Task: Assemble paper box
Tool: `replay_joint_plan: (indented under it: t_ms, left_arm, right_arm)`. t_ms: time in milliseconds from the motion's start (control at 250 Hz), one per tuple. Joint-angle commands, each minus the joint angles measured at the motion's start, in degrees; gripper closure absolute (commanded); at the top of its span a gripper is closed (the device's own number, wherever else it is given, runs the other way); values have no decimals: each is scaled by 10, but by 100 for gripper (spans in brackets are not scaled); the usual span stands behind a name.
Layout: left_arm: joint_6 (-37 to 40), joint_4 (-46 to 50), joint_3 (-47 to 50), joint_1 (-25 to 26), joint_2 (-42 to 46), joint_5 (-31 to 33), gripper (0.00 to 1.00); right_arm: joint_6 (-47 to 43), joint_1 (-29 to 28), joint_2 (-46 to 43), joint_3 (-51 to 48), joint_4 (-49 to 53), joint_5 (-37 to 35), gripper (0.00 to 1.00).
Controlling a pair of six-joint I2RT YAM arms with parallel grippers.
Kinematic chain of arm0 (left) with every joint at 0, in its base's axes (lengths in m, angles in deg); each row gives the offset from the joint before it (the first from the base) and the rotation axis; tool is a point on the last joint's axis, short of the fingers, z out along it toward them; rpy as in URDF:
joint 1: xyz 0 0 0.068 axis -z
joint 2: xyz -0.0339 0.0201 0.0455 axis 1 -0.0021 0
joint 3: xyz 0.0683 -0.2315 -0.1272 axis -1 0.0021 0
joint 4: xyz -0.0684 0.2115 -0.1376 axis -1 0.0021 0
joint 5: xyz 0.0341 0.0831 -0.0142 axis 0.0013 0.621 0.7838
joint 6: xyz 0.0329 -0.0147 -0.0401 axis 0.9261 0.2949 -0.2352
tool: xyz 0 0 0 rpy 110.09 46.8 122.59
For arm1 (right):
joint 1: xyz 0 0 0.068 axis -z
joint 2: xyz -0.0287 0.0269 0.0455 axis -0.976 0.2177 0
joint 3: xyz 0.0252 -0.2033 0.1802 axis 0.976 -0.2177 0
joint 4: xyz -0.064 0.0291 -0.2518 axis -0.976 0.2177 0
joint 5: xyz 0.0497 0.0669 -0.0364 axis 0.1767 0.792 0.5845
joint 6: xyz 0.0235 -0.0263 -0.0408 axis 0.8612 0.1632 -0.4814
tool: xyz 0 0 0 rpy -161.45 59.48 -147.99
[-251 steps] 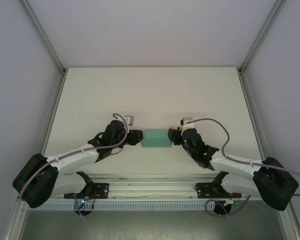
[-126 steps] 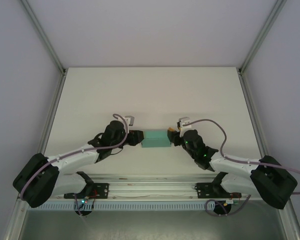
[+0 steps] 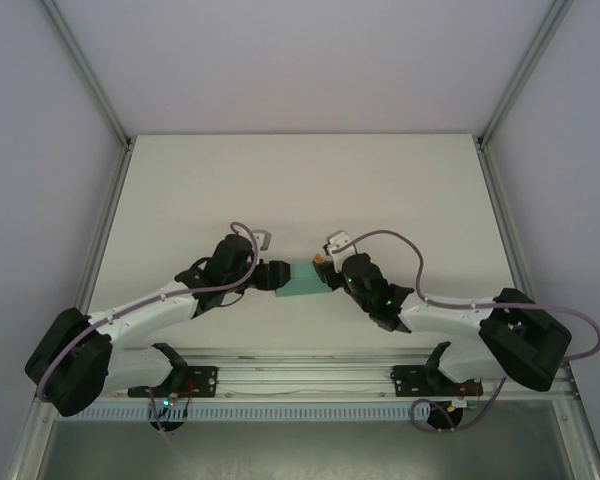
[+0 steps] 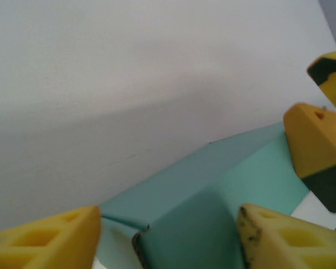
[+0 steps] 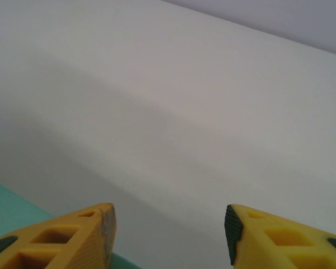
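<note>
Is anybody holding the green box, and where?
Cannot tell. The left tool straddles one end of the paper box, maybe loosely; the right tool is open at the other end.

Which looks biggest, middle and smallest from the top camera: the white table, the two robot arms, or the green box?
1. white table
2. left arm and right arm, alike, so tied
3. paper box, smallest

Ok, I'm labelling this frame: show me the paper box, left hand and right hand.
paper box [image 3: 300, 283], top view, on its teal upper face.
left hand [image 4: 169, 224], left wrist view, midway between its yellow fingertips.
right hand [image 5: 169, 216], right wrist view, midway between its yellow fingertips.
</note>
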Motion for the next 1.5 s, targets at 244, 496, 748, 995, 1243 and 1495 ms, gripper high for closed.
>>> replay_joint_plan:
  t_ms: [244,496,748,995,1243,1495]
  left_arm:
    - [37,167,-156,-8,22,188,0]
    - [38,186,-179,-63,19,203,0]
    - [22,197,-139,-123,48,220,0]
    - [6,211,-102,-150,72,239,0]
    - [1,207,-87,-156,78,239,0]
    - [3,206,-84,-160,81,236,0]
  right_arm:
    - [-33,30,-73,93,176,35,25]
    - [-186,78,-100,140,302,263,12]
    - [-365,77,-20,268,518,385,11]
    - [-435,74,108,375,595,342,16]
    - [-458,50,206,451,669,295,26]
    - [-452,38,256,479,685,260,33]
